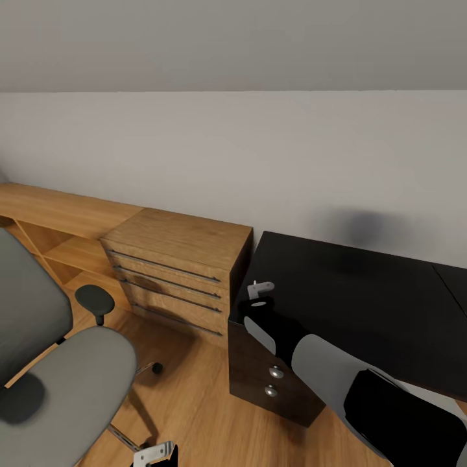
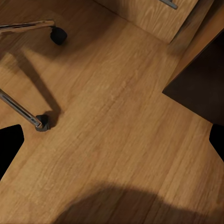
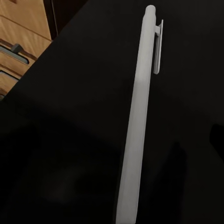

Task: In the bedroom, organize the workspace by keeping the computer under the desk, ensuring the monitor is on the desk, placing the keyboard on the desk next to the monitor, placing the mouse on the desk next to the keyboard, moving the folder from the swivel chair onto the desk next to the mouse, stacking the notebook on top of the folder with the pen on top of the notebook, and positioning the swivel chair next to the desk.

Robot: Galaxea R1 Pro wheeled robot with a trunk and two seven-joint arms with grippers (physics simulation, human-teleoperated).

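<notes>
A white pen [image 3: 140, 116] with a clip runs lengthwise between my right gripper's fingers, just above the black desk [image 1: 363, 305]. In the head view its clip end [image 1: 261, 289] sticks out past my right gripper [image 1: 259, 299], which is open around it over the desk's left front corner. The grey swivel chair [image 1: 65, 383] stands at the left on the wooden floor. Low beside the chair's base, my left gripper [image 1: 155, 454] hangs open and holds nothing. Its black fingertips [image 2: 9, 147] stand wide apart over the floor.
A wooden drawer unit [image 1: 175, 272] stands between a low wooden shelf [image 1: 52, 220] and the desk. The desk's dark pedestal [image 1: 266, 383] has round knobs. Chair legs with a caster [image 2: 43, 122] spread across the floor [image 2: 121, 140] under my left gripper.
</notes>
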